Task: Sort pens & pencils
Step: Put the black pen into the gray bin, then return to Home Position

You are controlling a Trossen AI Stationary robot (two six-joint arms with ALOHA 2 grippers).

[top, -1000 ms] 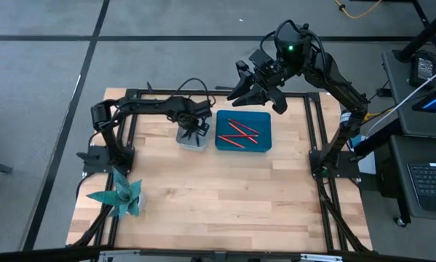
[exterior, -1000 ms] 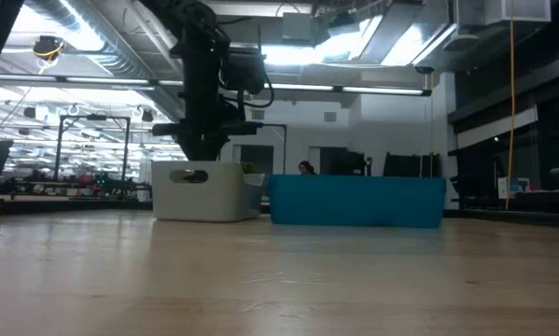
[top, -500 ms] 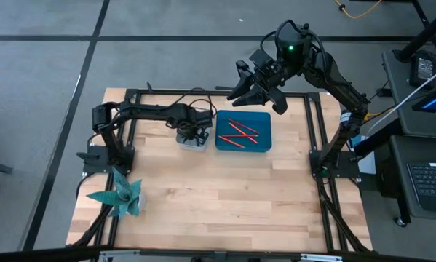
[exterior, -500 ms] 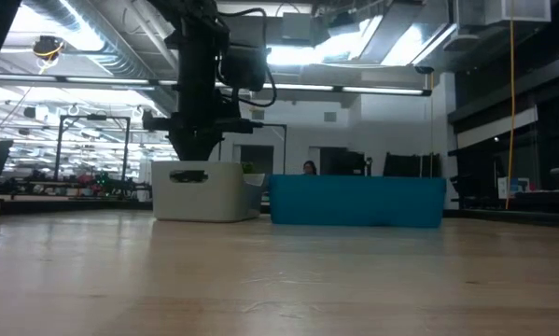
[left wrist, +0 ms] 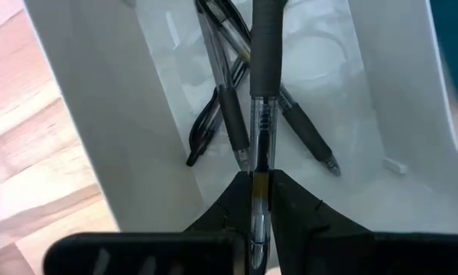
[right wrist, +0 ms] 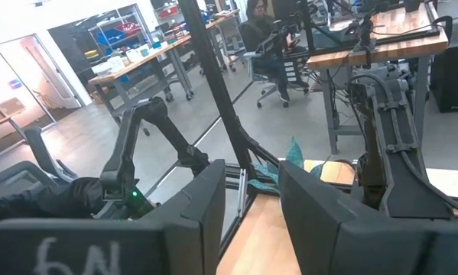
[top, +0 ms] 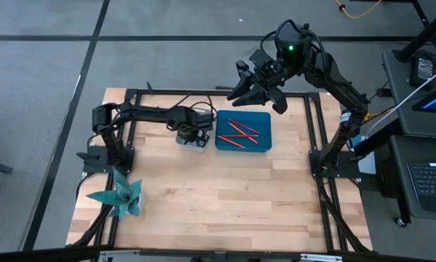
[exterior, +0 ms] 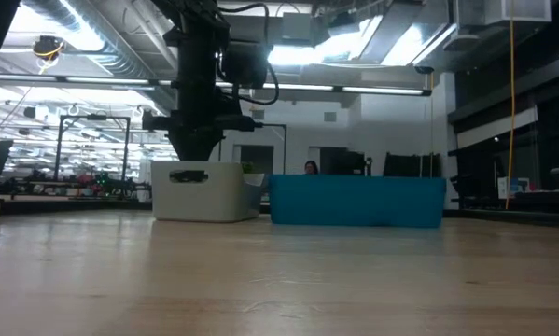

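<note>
We see the left end effector [left wrist: 259, 191] clamped on a clear pen [left wrist: 261, 114], holding it inside the white bin [top: 191, 140] at the far side of the tabletop [top: 218, 196]. Three black pens [left wrist: 229, 122] lie in that bin. Red pencils [top: 238, 133] lie in the blue tray [top: 243, 131] just right of it. The right end effector [top: 260, 93] hangs raised beyond the tray, fingers parted and empty.

Even, shadowless light falls on the worktop [top: 218, 189] from above. At table height, ceiling strip lights [exterior: 372, 91] glare at twelve o'clock and the near wood blurs.
</note>
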